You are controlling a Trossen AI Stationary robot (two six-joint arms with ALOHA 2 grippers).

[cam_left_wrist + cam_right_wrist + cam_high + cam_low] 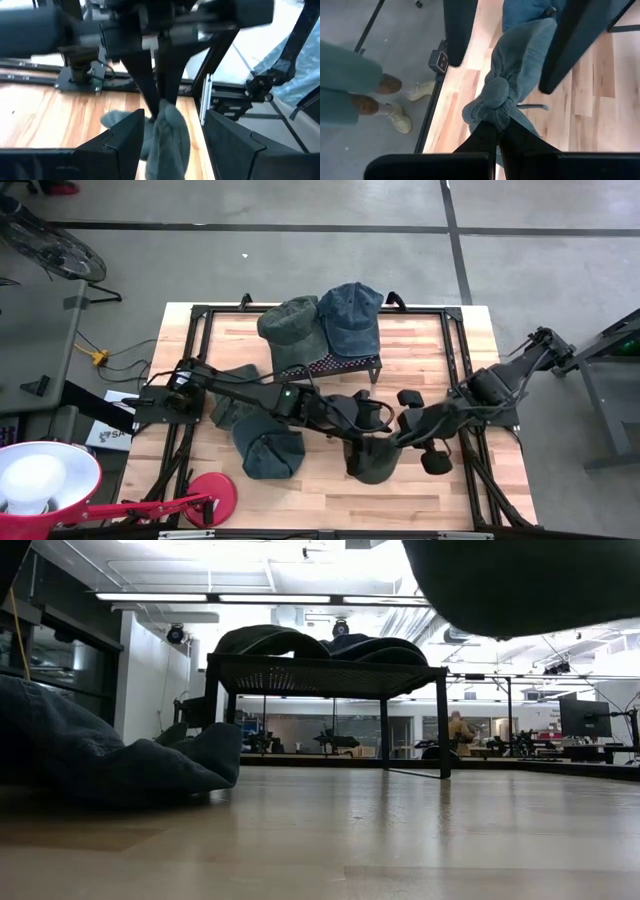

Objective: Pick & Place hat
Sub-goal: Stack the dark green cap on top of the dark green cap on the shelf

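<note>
A grey-green hat (375,463) hangs near the table's near-right part. In the low view the grey-green hat (520,580) is clear of the wood. My right gripper (495,125) comes from the right and is shut on it. My left gripper (175,120) reaches across from the left and is open. Its two fingers (460,30) stand on either side of the hat's hanging body (525,45). My right gripper pinches a bunched fold of the hat's cloth (492,102) between its two fingers; one layer or several, I cannot tell. The hat is lifted clear of the table and droops away from the fingers. My left gripper straddles the hat; whether a finger touches the cloth I cannot tell.
A black mesh rack (345,365) at the far centre carries a green hat (290,325) and a blue hat (352,315). A grey-green hat and a blue hat (268,450) lie left of centre. A red lamp (40,480) stands at the near-left corner. A person's legs (350,80) show beyond the table's edge.
</note>
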